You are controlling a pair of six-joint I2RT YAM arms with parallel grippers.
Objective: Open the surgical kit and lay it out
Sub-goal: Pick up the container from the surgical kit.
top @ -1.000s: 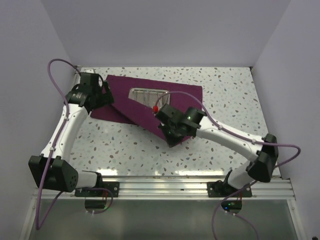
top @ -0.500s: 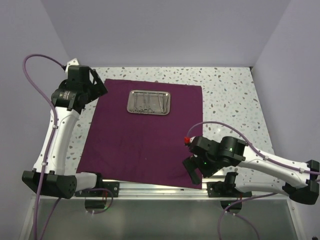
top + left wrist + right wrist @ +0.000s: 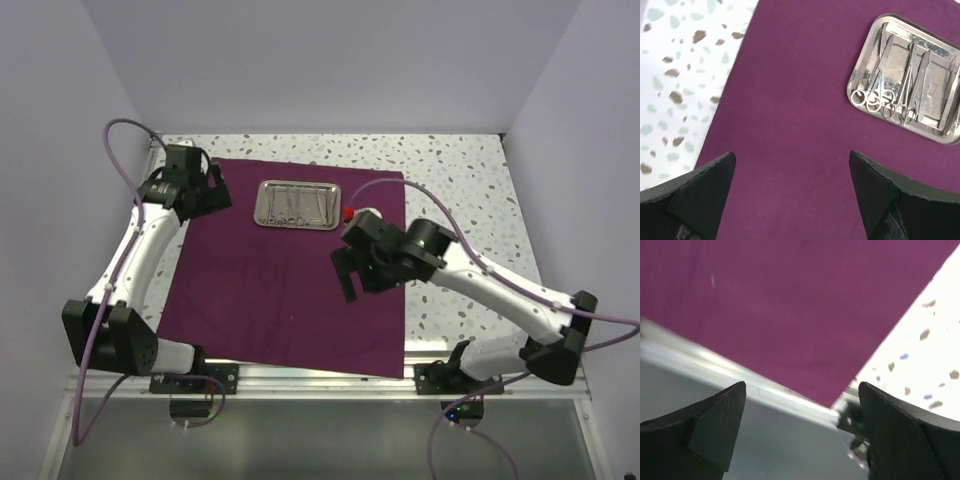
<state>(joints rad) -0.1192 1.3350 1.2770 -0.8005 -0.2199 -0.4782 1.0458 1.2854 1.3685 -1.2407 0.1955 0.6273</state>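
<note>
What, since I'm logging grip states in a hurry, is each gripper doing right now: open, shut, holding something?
Left gripper: open, holding nothing.
Right gripper: open, holding nothing.

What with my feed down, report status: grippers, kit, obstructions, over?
Left gripper open, right gripper open, both empty. Cloth wrap spread flat; instruments lie in steel tray. Nothing blocks the tray.

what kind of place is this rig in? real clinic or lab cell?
Likely a lab test cell, not a clinic: plain pale lilac walls box in a speckled terrazzo-style tabletop, an aluminium mounting rail runs along its near edge, and a small shiny steel tray sits on a dark purple cloth.
</note>
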